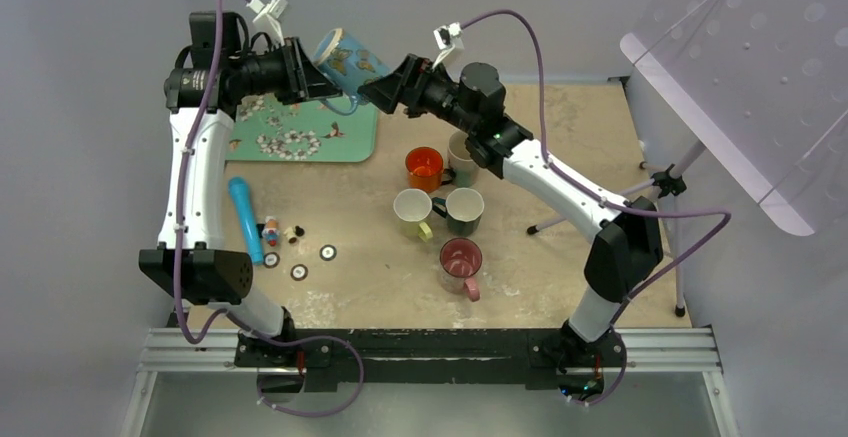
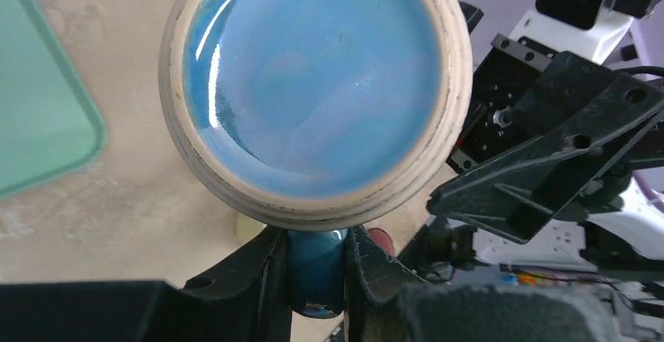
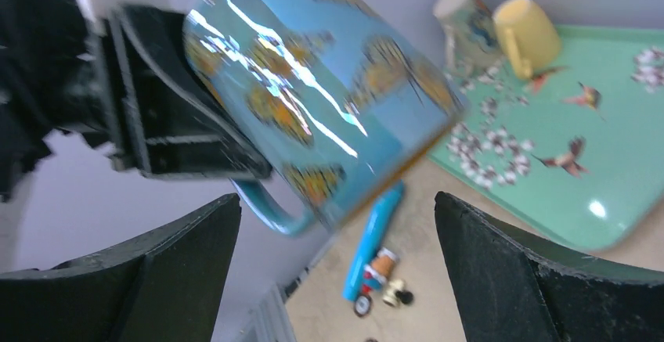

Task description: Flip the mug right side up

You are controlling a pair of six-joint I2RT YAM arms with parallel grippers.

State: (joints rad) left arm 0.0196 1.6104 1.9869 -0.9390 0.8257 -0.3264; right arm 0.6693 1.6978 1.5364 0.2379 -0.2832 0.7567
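Note:
The blue mug with orange butterflies (image 1: 348, 60) hangs in the air over the back of the table, tilted on its side. My left gripper (image 1: 318, 85) is shut on its handle. In the left wrist view the handle (image 2: 316, 268) sits pinched between both fingers, and the mug's glazed base (image 2: 313, 84) faces the camera. My right gripper (image 1: 372, 92) is open and empty, close to the mug's right side. In the right wrist view the mug (image 3: 329, 84) fills the top, just beyond my open right gripper (image 3: 337, 209), and touches neither finger.
A green flowered tray (image 1: 300, 132) lies under the mug, with two upturned mugs (image 3: 470, 17) at its far end. Several mugs stand mid-table, among them orange (image 1: 424, 167), cream (image 1: 412, 209) and pink (image 1: 461, 260). A blue tube (image 1: 245, 219) and small bits lie left. A tripod (image 1: 665, 182) stands right.

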